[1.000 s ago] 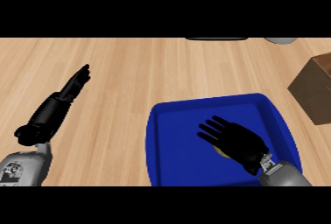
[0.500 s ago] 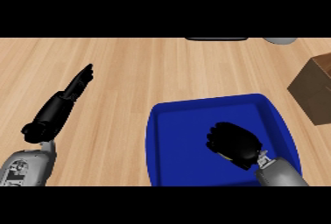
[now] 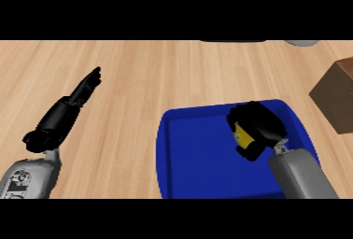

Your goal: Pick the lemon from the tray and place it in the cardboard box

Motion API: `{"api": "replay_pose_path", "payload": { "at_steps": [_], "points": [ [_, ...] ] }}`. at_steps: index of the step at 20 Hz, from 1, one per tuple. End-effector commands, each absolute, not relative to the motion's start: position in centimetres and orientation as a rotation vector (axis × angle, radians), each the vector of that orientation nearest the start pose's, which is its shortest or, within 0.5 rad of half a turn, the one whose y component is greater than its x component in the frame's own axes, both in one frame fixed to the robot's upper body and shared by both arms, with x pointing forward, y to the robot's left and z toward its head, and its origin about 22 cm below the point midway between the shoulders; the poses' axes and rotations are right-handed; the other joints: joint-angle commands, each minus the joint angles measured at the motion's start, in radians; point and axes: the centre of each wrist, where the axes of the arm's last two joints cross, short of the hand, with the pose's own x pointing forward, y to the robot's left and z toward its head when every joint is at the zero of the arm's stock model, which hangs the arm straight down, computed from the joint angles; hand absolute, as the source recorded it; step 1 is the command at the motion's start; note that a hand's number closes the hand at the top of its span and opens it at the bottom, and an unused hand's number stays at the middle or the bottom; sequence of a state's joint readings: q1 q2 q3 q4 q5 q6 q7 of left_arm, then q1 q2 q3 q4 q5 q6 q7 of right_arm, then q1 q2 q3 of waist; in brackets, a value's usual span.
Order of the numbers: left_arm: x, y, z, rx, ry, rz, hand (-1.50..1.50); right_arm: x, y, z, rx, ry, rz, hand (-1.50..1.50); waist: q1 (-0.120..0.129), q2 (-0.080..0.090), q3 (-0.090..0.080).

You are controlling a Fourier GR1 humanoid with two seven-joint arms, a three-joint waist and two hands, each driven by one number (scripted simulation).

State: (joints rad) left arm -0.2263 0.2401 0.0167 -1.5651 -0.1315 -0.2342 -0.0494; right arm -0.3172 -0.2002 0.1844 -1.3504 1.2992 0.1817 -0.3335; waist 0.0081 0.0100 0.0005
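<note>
Two robot hands are seen over the counter (image 3: 158,74). The right robot hand (image 3: 258,128) is curled around the lemon (image 3: 242,136) above the blue tray (image 3: 200,158). The cardboard box (image 3: 335,95) stands to its right. The left robot hand (image 3: 69,109) is held out straight, well left.

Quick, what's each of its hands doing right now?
Left hand: open, fingers straight, holding nothing, over the counter.
Right hand: curled round the lemon, over the blue tray.
</note>
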Motion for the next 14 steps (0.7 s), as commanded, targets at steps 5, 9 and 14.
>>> {"api": "replay_pose_path", "payload": {
  "at_steps": [5, 9, 14],
  "points": [
    [29.9, 25.1, 7.1, 0.065, -1.774, -0.567, 0.00, 38.9, -19.2, 9.1, -1.062, -1.368, 1.121, 1.50, 0.041, 0.007, 0.000],
    [30.3, 25.7, 6.6, 0.099, -1.756, -0.554, 0.00, 40.7, -17.5, 13.5, -1.190, -1.417, 1.113, 1.50, 0.010, -0.004, -0.001],
    [30.5, 26.1, 7.0, 0.096, -1.749, -0.546, 0.00, 41.2, -19.5, 17.0, -1.319, -1.418, 0.813, 1.50, -0.004, -0.007, -0.001]
  ]
}}
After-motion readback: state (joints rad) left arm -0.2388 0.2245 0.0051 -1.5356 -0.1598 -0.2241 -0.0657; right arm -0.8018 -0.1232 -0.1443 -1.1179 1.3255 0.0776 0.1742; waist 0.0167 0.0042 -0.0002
